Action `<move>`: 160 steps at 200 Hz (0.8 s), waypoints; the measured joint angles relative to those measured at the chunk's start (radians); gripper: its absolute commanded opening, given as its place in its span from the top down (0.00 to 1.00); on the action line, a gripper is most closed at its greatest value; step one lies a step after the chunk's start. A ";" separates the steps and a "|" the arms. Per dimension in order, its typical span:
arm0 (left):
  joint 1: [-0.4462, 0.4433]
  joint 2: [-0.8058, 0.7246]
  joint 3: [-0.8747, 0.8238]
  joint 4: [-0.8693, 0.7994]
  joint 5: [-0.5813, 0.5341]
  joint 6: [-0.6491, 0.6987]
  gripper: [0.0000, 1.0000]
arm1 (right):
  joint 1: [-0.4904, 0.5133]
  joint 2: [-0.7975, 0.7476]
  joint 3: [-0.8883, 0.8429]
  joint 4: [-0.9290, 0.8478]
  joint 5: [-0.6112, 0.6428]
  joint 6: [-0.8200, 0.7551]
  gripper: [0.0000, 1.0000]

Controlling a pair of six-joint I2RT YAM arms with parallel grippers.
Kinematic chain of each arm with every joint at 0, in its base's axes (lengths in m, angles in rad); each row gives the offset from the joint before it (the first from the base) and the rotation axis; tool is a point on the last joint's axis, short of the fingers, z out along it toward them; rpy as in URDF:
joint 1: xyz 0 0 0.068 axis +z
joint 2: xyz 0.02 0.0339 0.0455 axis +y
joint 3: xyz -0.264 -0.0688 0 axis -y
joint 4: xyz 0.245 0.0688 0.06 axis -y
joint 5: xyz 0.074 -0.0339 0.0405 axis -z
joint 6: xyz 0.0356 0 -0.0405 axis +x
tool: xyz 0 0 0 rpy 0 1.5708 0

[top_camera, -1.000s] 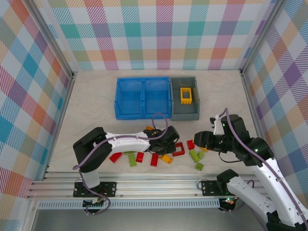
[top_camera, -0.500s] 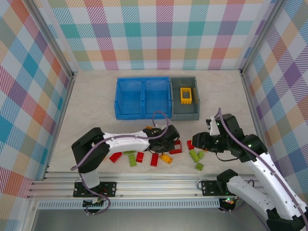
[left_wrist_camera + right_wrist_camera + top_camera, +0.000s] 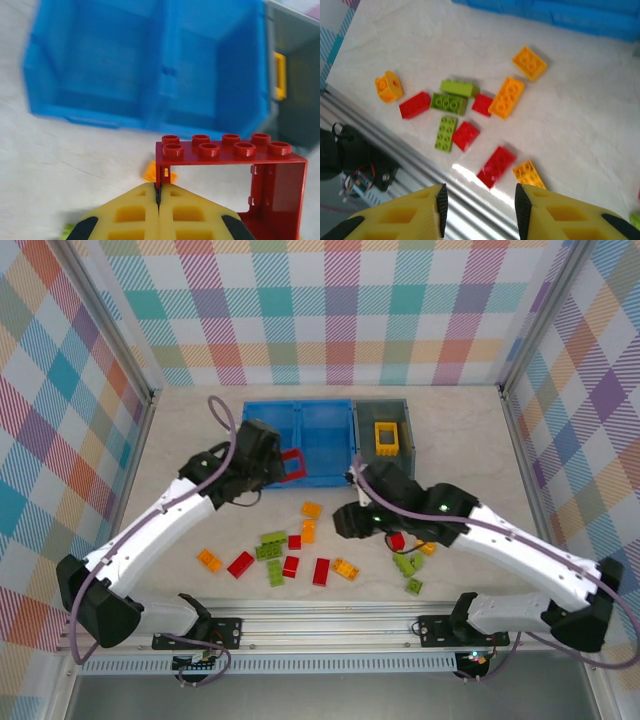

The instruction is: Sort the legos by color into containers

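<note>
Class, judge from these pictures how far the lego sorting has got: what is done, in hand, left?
Done: one yellow frame lies in the grey bin. In hand: the left gripper holds the red frame by the blue bin. Left: the loose bricks, red, orange and green, on the table under the open right gripper.

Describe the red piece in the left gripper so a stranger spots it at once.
Find the blue two-compartment bin. By its near wall the left gripper is shut on the red frame: a hollow square with studs along one bar. The loose bricks are solid, and the other frame, in the grey bin, is yellow.
</note>
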 measured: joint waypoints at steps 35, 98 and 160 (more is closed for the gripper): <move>0.161 0.160 0.113 -0.027 0.004 0.148 1.00 | 0.016 0.179 0.135 0.071 0.115 -0.002 0.57; 0.293 0.614 0.478 -0.024 0.076 0.346 1.00 | 0.009 0.412 0.350 0.124 0.257 0.002 0.56; 0.307 0.836 0.576 -0.012 0.134 0.399 1.00 | 0.000 0.534 0.414 0.206 0.269 -0.001 0.56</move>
